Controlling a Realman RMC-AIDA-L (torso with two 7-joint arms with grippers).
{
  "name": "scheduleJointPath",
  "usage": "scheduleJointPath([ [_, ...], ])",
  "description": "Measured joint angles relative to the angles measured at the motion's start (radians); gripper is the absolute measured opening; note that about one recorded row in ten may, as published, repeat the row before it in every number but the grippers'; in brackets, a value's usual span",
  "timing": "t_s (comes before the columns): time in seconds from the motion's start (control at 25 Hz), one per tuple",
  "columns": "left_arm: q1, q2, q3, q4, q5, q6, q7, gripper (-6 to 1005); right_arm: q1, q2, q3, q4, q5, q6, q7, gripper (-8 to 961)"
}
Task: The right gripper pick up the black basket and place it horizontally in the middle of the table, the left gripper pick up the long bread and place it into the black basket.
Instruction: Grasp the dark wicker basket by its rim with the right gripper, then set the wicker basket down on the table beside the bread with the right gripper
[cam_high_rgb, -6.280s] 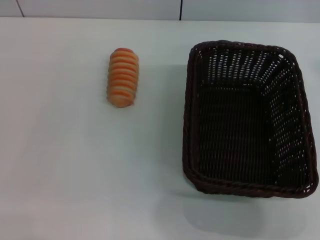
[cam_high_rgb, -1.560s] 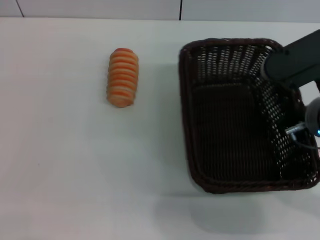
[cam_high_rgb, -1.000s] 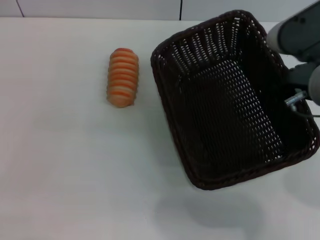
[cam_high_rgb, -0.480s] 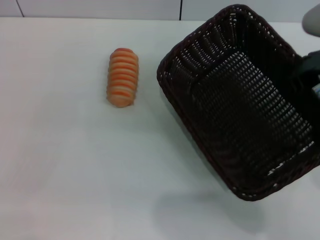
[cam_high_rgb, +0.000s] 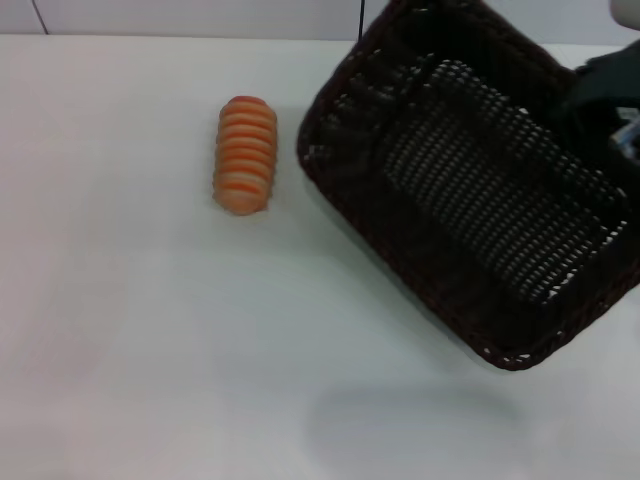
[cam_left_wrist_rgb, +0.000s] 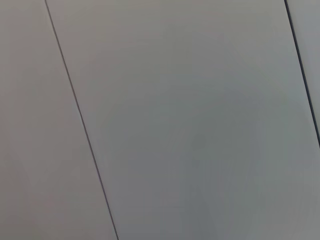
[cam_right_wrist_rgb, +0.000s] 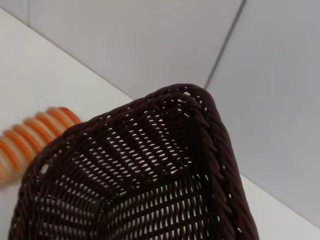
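Right gripper (cam_high_rgb: 608, 118) at the table's (cam_high_rgb: 130, 350) far right edge grips the black basket (cam_high_rgb: 470, 190), tilted and turned diagonally. Long bread (cam_high_rgb: 245, 154) lies left of it, apart.

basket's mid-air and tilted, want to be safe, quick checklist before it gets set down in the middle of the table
1. Right claw has the black basket: ok; dark arm parts sit at its far right rim, the fingers are hidden.
2. Basket lying horizontally: not ok; it is skewed diagonally and tilted.
3. Basket empty: ok; only weave shows inside.
4. Long bread out of the basket's path: ok for now; it lies apart, left of the basket's near corner.
5. Middle of the table free: ok; bare white surface.
6. Left claw out of the way: ok; not in head view.
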Motion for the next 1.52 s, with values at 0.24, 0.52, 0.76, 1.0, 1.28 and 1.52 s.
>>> scheduleJointPath([
  [0.24, 0.006, 0.001, -0.002, 0.006, -0.001, 0.000, 0.000, 773, 0.056, -0.040, -0.036, -0.031, 0.072, 0.087, 0.001, 168],
  [0.52, 0.017, 0.001, -0.005, 0.013, -0.001, 0.000, 0.000, 773, 0.068, -0.082, -0.056, -0.023, 0.133, 0.157, 0.001, 167],
  [0.76, 0.023, 0.001, -0.004, 0.023, -0.001, 0.000, 0.000, 773, 0.105, -0.115, -0.111, -0.015, 0.195, 0.173, 0.002, 167],
  [1.0, 0.026, 0.001, 0.000, 0.025, -0.001, 0.001, 0.000, 773, 0.136, -0.110, -0.173, -0.008, 0.215, 0.175, 0.002, 168],
  [1.28, 0.034, -0.001, 0.006, 0.025, -0.001, 0.001, 0.000, 774, 0.188, -0.091, -0.257, 0.000, 0.264, 0.171, 0.002, 167],
  [1.52, 0.035, -0.001, 0.009, 0.025, -0.001, 0.002, 0.000, 774, 0.184, -0.094, -0.273, 0.011, 0.285, 0.157, 0.004, 166],
])
